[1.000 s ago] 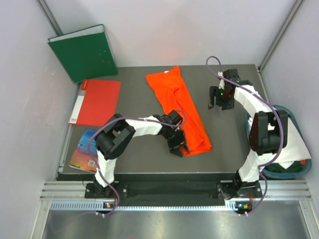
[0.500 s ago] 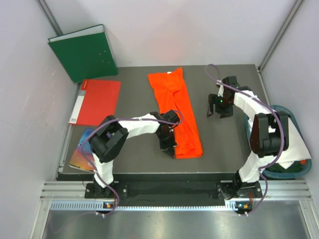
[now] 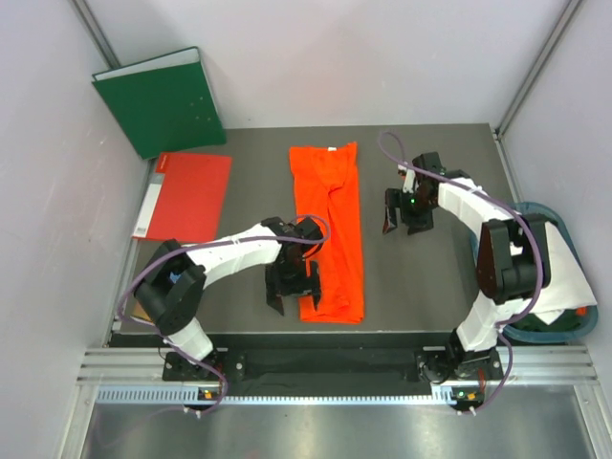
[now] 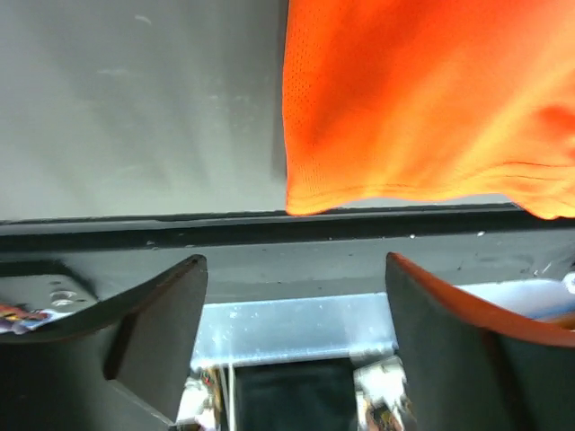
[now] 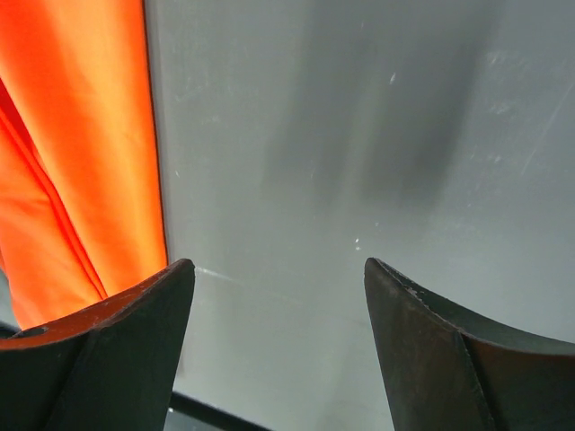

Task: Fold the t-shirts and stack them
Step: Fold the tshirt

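The orange t-shirt lies as a long, narrow, straight strip down the middle of the dark table, collar end far, hem end near the front edge. My left gripper stands open just left of the near end, holding nothing. In the left wrist view the hem corner lies flat ahead of the open left gripper. My right gripper hovers open to the right of the shirt's upper half. The right wrist view shows the shirt's edge left of the empty right gripper. White cloth drapes over the basket at the right.
A green binder leans at the back left. A red folder lies at the table's left side, with a colourful booklet nearer, partly under my left arm. A blue basket stands off the table's right edge.
The left gripper pulled the shirt's near end leftward, straightening the strip, then opened and let go. The right gripper drifted left toward the shirt, still open.
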You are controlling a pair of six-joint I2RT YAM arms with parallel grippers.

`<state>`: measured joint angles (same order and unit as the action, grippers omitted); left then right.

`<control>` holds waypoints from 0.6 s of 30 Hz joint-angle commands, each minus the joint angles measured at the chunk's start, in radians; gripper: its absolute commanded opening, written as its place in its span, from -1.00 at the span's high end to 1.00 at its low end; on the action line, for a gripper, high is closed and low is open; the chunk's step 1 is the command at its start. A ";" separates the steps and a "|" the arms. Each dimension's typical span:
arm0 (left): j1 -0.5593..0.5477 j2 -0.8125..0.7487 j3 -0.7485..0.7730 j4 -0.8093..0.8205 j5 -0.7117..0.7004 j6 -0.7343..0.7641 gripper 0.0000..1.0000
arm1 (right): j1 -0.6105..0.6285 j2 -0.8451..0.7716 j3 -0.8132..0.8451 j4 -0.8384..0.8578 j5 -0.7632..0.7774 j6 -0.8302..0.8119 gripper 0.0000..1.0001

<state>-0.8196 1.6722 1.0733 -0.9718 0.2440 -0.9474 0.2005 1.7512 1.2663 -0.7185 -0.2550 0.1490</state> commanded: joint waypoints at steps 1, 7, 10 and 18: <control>-0.022 -0.112 0.155 -0.108 -0.224 0.085 -0.74 | 0.013 -0.064 -0.030 0.024 -0.023 -0.019 -0.53; -0.101 -0.091 0.182 -0.084 -0.392 0.211 -0.56 | 0.013 -0.078 -0.073 0.034 -0.027 -0.017 -0.55; -0.153 -0.023 0.186 -0.085 -0.442 0.239 -0.57 | 0.013 -0.081 -0.085 0.040 -0.032 -0.008 -0.55; -0.283 0.093 0.217 -0.053 -0.479 0.242 -0.56 | 0.013 -0.094 -0.087 0.039 -0.032 -0.006 -0.55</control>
<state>-1.0573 1.7538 1.2491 -1.0290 -0.1791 -0.7292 0.2028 1.7157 1.1839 -0.7090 -0.2749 0.1421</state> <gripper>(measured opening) 0.783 0.775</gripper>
